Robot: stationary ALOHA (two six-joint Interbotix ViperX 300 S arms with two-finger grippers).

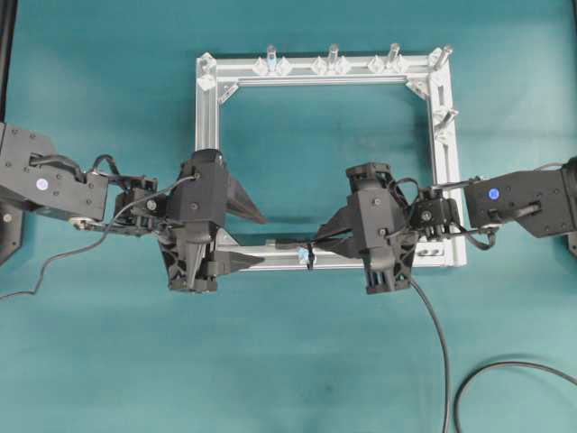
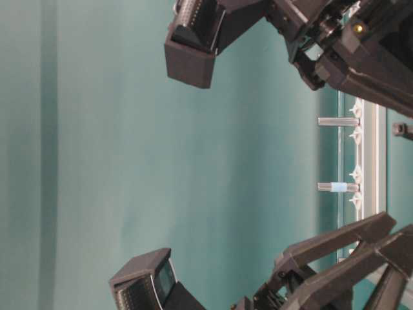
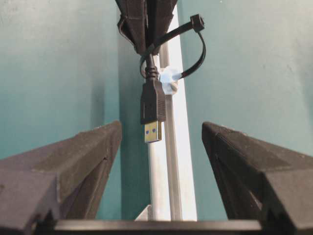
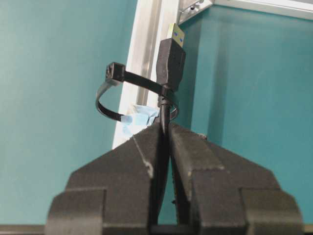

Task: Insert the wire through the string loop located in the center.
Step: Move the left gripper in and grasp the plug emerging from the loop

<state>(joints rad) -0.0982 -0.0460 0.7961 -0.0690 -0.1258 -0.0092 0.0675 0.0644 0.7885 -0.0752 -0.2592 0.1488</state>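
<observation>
R gripper point(image 4: 164, 142) pinches thin black wire point(image 4: 165, 115) w/ metal-tipped plug through small black string loop point(image 4: 115, 100) on silver aluminium frame point(image 1: 206, 135); L gripper point(image 3: 159, 161) spread wide facing plug

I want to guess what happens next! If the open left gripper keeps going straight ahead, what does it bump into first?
Probably the wire's plug. It sticks out toward the left gripper, between its open fingers, held by the right gripper. The string loop sits further back. Depth is hard to judge.

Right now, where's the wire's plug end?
In the left wrist view, the black wire's metal-tipped plug hangs beside the silver frame bar, just past the black string loop, between the open left tool.
</observation>
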